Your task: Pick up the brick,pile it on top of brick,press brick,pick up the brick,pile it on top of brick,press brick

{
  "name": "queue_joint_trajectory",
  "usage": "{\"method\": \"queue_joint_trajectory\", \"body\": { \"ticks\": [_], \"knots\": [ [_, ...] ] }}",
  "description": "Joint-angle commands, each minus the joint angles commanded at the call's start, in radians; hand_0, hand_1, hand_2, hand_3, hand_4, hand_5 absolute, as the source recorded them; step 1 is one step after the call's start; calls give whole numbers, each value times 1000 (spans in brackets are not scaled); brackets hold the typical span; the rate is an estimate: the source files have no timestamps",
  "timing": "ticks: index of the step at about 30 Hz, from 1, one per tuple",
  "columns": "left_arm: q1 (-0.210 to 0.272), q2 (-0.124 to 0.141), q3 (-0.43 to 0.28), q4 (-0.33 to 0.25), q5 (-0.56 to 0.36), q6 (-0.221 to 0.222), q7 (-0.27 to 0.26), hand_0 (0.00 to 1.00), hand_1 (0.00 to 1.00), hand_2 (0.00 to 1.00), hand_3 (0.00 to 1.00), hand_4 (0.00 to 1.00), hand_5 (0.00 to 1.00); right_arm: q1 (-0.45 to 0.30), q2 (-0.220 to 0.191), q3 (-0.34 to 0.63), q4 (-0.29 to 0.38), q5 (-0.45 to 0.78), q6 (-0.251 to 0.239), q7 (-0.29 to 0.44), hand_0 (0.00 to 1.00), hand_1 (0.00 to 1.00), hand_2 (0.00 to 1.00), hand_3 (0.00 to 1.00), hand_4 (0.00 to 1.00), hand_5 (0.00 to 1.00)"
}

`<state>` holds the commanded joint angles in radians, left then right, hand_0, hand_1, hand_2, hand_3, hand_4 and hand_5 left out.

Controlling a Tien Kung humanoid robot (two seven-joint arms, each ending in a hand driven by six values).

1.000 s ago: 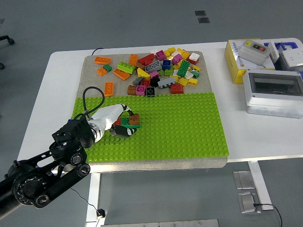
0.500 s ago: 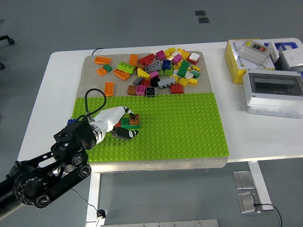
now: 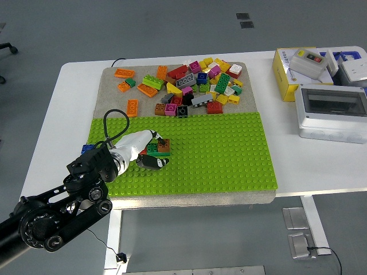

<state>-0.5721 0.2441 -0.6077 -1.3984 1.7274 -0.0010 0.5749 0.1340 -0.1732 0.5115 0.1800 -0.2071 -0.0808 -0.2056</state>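
Head view: our left hand (image 3: 150, 153) reaches in from the near left over the green baseplate (image 3: 229, 154), its white-shelled fingers (image 3: 153, 162) curled around a small stack of bricks (image 3: 157, 148) seated near the plate's left side. A brown brick and a green brick show between the fingers; what lies beneath them is hidden by the hand. We judge the step in hand to be the press, since the stack is already on the plate and the fingers are closed on it. Loose bricks lie in a pile (image 3: 198, 83) on the grey mat (image 3: 109, 74) at the far side, well apart from the stack, with a few orange plates (image 3: 132, 107) to the left of the pile.

To press well, we should bear straight down onto the top brick so the studs engage evenly, keeping the stack square to the stud grid and avoiding any sideways push that could tilt or pop it loose. We should release only once it sits flush. Our right arm does not appear. Grey and yellow boxes (image 3: 330, 103) stand on the table (image 3: 69, 114) at the far right.
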Motion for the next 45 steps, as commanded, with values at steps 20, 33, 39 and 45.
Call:
{"method": "queue_joint_trajectory", "body": {
  "ticks": [20, 33, 39, 45],
  "knots": [
    [42, 26, -97, -76, 17, 18, -26, 985, 950, 945, 712, 693, 398, -4, 1, 39, 0, -46, -2, -13, 705, 657, 682, 771, 619, 998],
    [46, 59, -111, -123, 26, 29, -45, 985, 949, 943, 712, 685, 387, -9, 16, 84, 0, -70, -7, -20, 705, 658, 683, 771, 618, 998],
    [21, 59, -72, -118, 22, 31, -52, 984, 948, 942, 713, 681, 385, -8, 26, 134, 0, -118, -8, -30, 705, 657, 690, 779, 611, 998],
    [1, 70, -64, -98, 39, 42, -78, 984, 948, 941, 715, 689, 412, -14, 34, 158, 0, -135, -16, -21, 705, 657, 689, 772, 597, 998]
  ]
}}
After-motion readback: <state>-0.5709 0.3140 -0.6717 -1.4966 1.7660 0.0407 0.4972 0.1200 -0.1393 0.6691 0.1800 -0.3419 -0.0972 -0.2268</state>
